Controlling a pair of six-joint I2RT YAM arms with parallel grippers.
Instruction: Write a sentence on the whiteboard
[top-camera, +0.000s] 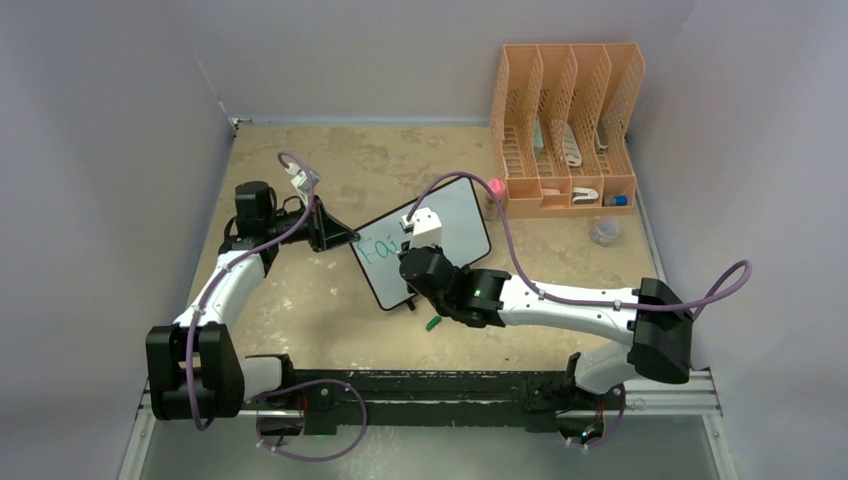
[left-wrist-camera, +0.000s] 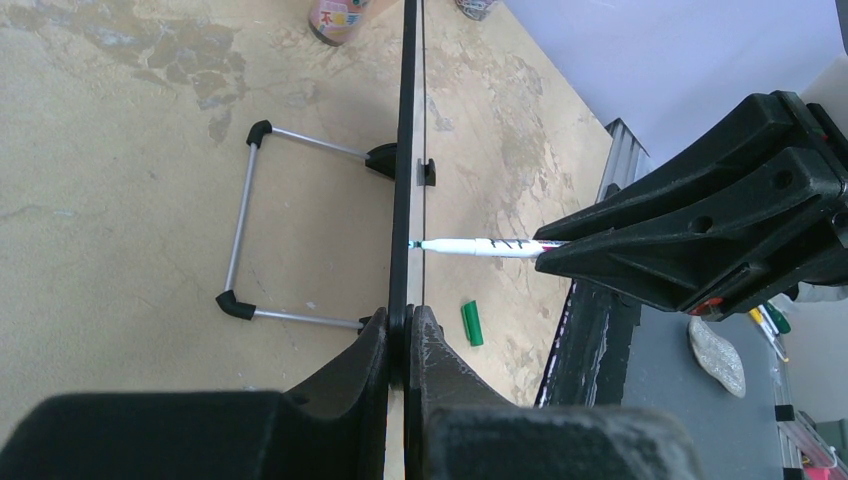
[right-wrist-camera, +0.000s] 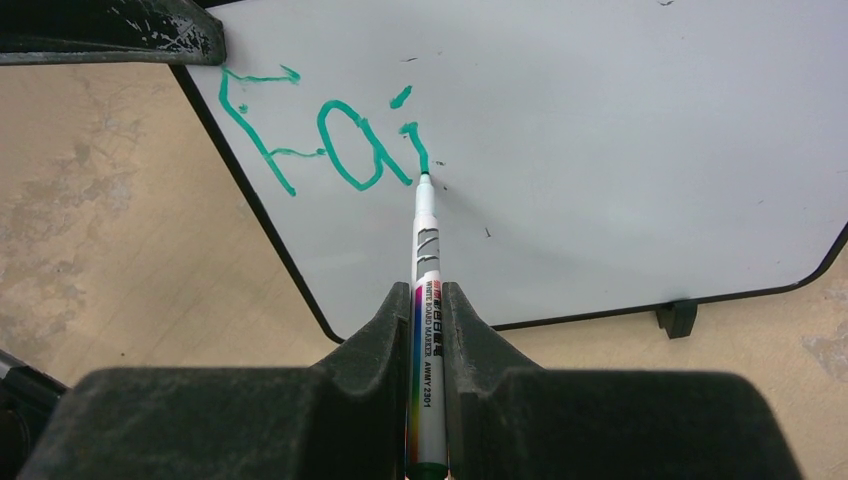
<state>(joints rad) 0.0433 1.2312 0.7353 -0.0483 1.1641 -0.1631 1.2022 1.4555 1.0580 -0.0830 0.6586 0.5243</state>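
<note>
The tan desk (top-camera: 300, 310) is walled on the left, far and right sides. It lies bare left of and in front of the board, while the far right corner is crowded. One orange file rack (top-camera: 565, 110) stands there with four slots. They hold a few pale items too small to identify, and something blue-tipped lies at the rack's right foot. Just beside the rack are one pink-capped bottle (top-camera: 496, 190) and one clear round lid (top-camera: 604, 232).

The single whiteboard (top-camera: 462, 215) stands mid-desk, tilted back on a wire stand (left-wrist-camera: 240, 235), with its lower left corner toward the arms. The left tool (left-wrist-camera: 407, 325) is clamped shut on the board's black frame at its left edge. The right tool (right-wrist-camera: 427, 300) is closed around one white marker (right-wrist-camera: 425, 245), whose tip touches the board face.

The sentence (right-wrist-camera: 320, 130) so far reads "Fai" in green, near the upper left corner, with blank board to its right and below. One green cap (top-camera: 433, 323) lies on the desk just in front of the board.
</note>
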